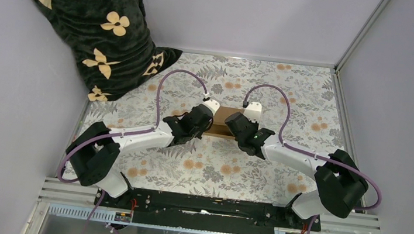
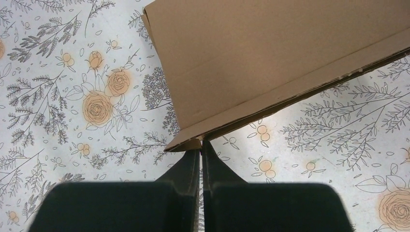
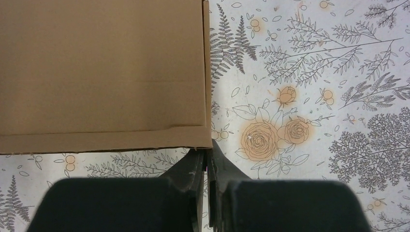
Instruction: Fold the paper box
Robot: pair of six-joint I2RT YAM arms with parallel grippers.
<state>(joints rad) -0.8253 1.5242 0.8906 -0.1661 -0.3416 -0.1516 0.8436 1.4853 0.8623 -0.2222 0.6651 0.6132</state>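
The paper box [image 1: 222, 116] is a shallow brown cardboard box standing partly open on the floral cloth at mid-table, mostly hidden between the two wrists in the top view. My left gripper [image 2: 201, 141] is shut, its tips touching the box's [image 2: 270, 58] near corner, beside a small bent tab [image 2: 186, 144]. My right gripper [image 3: 208, 153] is shut too, its tips tucked just under the opposite near corner of the box [image 3: 101, 72]. I cannot tell whether either pair of tips pinches cardboard. From above, the left gripper [image 1: 210, 121] and the right gripper [image 1: 233, 122] flank the box.
A dark blanket with cream flower shapes [image 1: 94, 27] is heaped in the far left corner. Grey walls and a metal frame post [image 1: 358, 37] close in the table. The floral cloth [image 1: 289, 97] covers the table. A black rail [image 1: 206, 206] runs along the near edge.
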